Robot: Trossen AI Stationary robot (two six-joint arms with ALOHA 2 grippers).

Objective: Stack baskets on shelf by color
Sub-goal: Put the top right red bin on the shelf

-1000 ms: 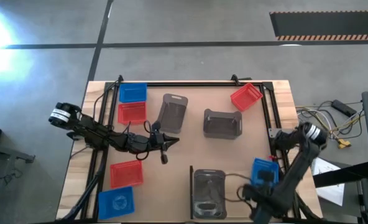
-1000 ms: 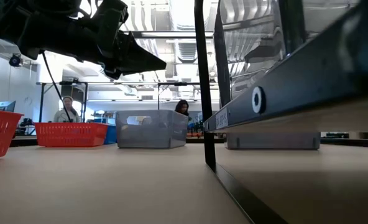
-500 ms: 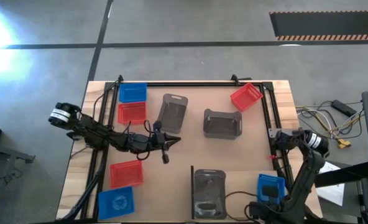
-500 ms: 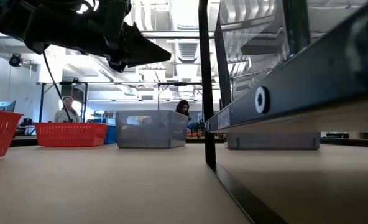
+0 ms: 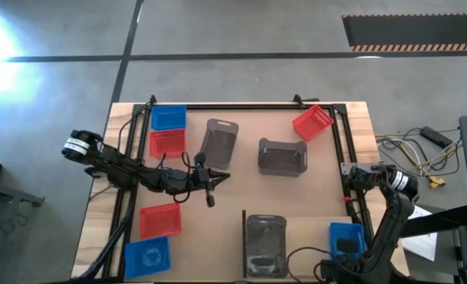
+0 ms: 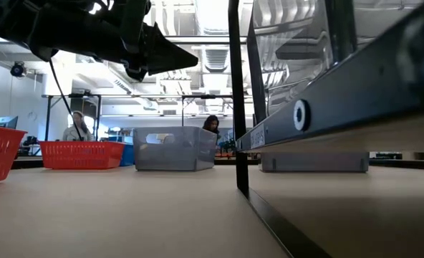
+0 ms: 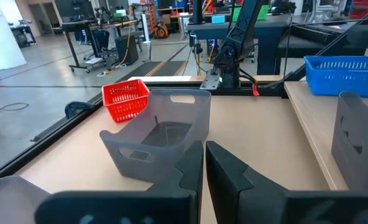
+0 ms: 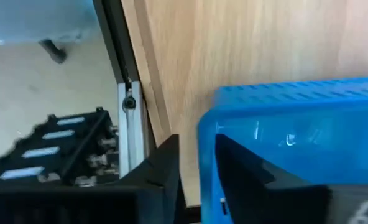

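Note:
My right gripper is opening at a blue basket over the right end of the pale shelf, near the table's near right corner. A dark grey basket rests on the shelf by its bottom. My left gripper is shut and empty, above the table's middle, beside a grey basket. Another grey basket stands at mid table and shows in the left wrist view. A red basket stands at the far right. My right gripper loosely straddles the blue basket's side wall at its rim, one finger outside and one inside the basket. The fingers come from above, pointing down. Whether the basket is clear of the shelf I cannot tell.
At the table's left stand a blue basket and a red one at the far side, and a red one and a blue one at the near side. A black metal frame runs along the table's edges. People show in the room behind.
My right gripper has carried the blue basket toward the table's near edge and a little to the right, along the shelf's right end. My left gripper has risen slightly and stays shut.

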